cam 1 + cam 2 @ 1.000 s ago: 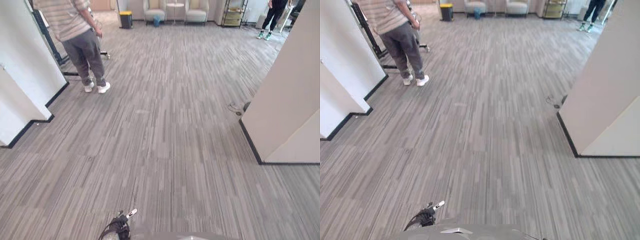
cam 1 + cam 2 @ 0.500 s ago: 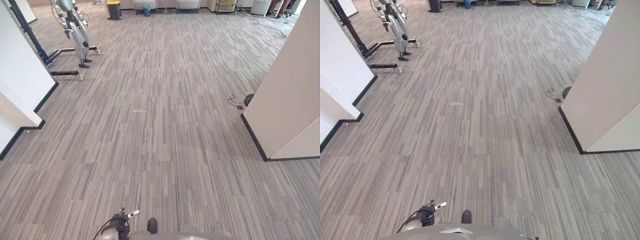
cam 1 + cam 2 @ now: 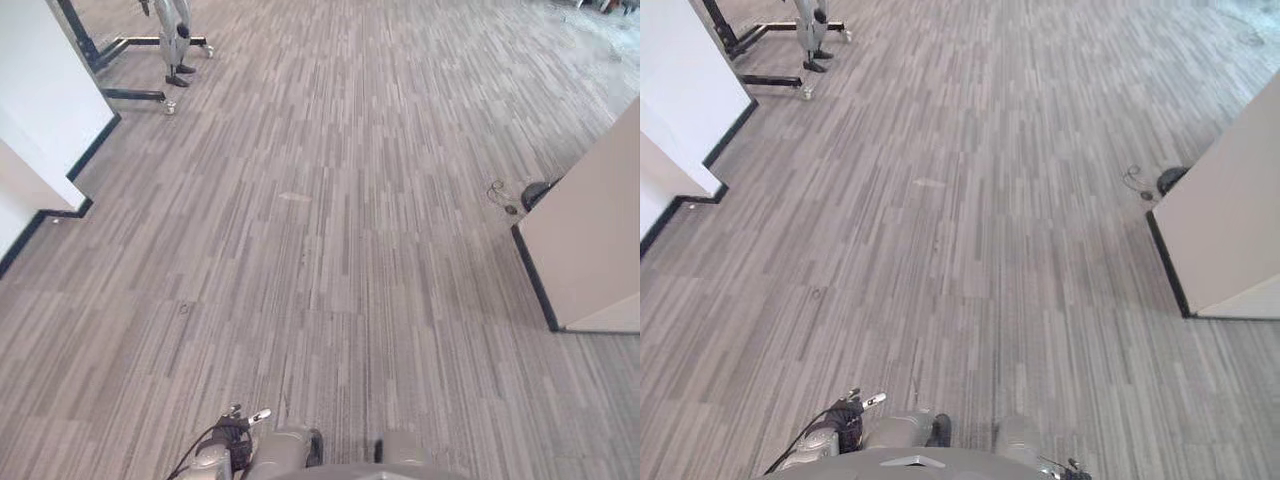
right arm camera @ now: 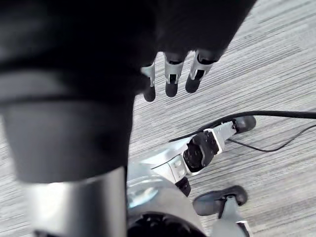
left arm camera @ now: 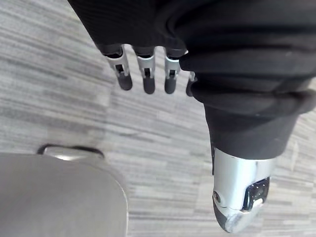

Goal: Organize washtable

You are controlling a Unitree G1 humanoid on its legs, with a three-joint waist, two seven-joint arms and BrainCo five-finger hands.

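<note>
As it hangs over the striped grey carpet floor (image 3: 330, 250), the left robot hand (image 5: 147, 74) has its fingers straight and loosely spread, holding nothing. The right robot hand (image 4: 170, 79) is likewise relaxed and empty above the carpet. At the upper left of the head views stands a white wall (image 3: 40, 100) with black skirting. A wheeled metal stand (image 3: 172, 45) is beyond it at the top, and a pale partition (image 3: 600, 240) is at the right edge. A dark object (image 3: 537, 192) and a thin cable (image 3: 497, 190) lie just beside its far corner.
</note>
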